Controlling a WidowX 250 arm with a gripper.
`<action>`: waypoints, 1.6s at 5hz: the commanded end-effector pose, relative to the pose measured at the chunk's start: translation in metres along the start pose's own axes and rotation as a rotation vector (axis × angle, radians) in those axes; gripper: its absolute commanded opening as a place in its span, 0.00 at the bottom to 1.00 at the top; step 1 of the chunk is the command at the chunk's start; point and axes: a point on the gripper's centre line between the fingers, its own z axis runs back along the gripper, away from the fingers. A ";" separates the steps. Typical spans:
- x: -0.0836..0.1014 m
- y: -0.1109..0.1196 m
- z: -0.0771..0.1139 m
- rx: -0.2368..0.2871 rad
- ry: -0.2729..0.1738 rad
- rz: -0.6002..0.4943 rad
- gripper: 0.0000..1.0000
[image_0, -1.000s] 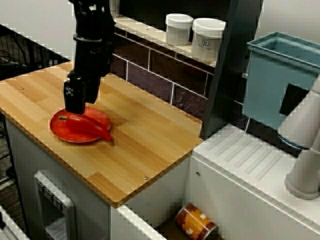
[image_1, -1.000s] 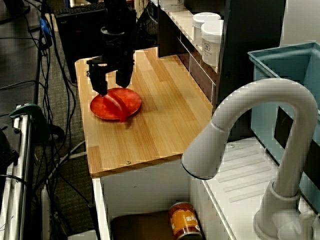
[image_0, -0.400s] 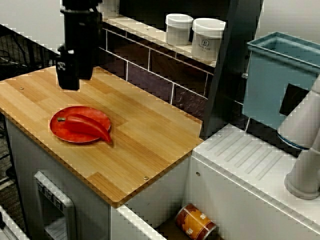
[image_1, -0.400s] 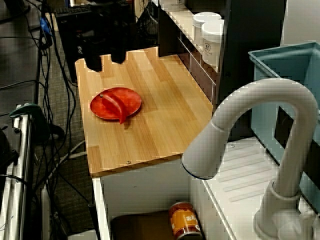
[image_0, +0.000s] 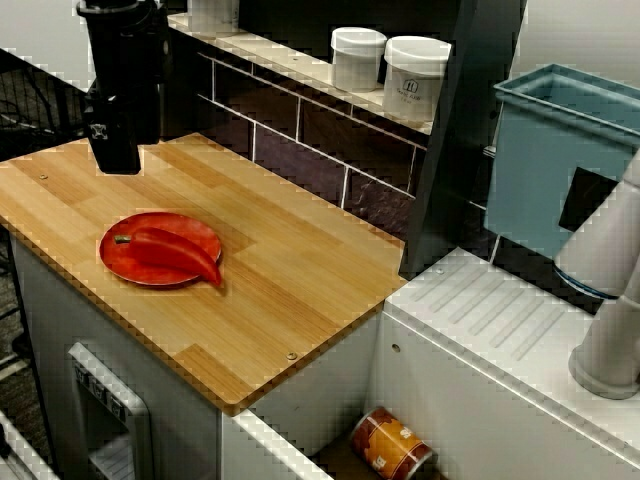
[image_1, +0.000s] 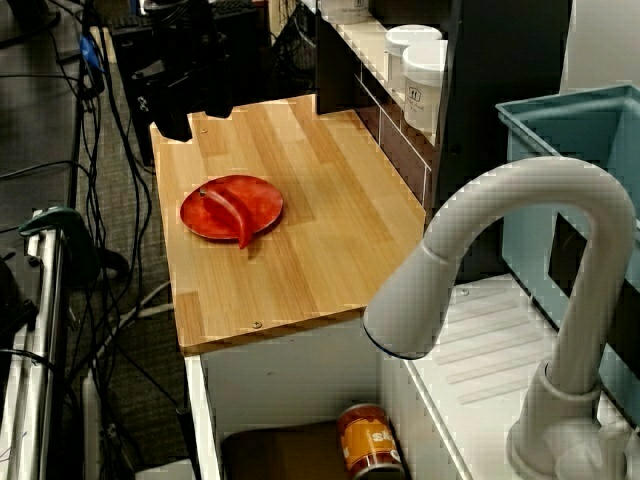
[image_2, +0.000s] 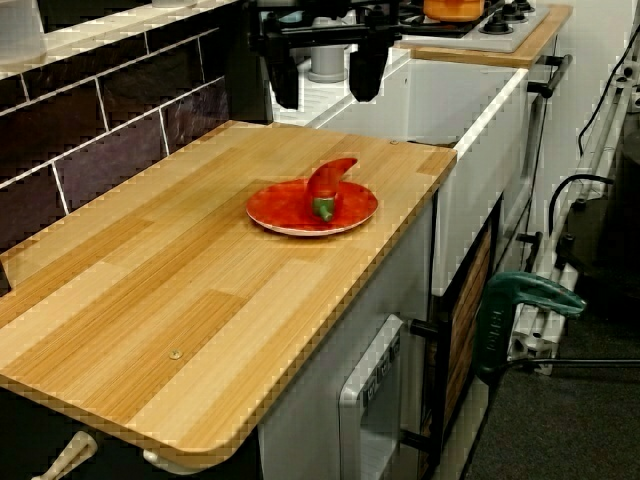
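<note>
The wooden worktop (image_0: 290, 280) fills most of my view from the side, with its back edge against the dark tiled wall and its right end meeting the white sink unit. In the view past the tap, the white tap (image_1: 500, 260) arches over the sink. Behind the draining board stands a blue bin (image_0: 560, 160).

My gripper (image_2: 326, 97) hangs above the end of the worktop farthest from the sink, raised off the wood. In the view along the worktop I can see its two black fingers spread wide with nothing between them.

The red plate (image_0: 195, 232) sits flat near the front edge of the worktop, well apart from the gripper and from the tiled wall. Two white jars (image_0: 415, 78) stand side by side on the shelf above the tiles.

The red pepper (image_0: 170, 252) lies across the plate, green stem toward the gripper's end, and its pointed tip pokes just past the rim on the sink side. An orange can (image_0: 392, 445) lies on its side down in the sink.
</note>
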 end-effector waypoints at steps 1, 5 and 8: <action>-0.021 -0.003 0.011 0.042 -0.018 0.000 1.00; -0.007 0.010 -0.028 0.003 0.059 -0.165 1.00; -0.005 0.001 -0.058 -0.012 0.055 -0.189 1.00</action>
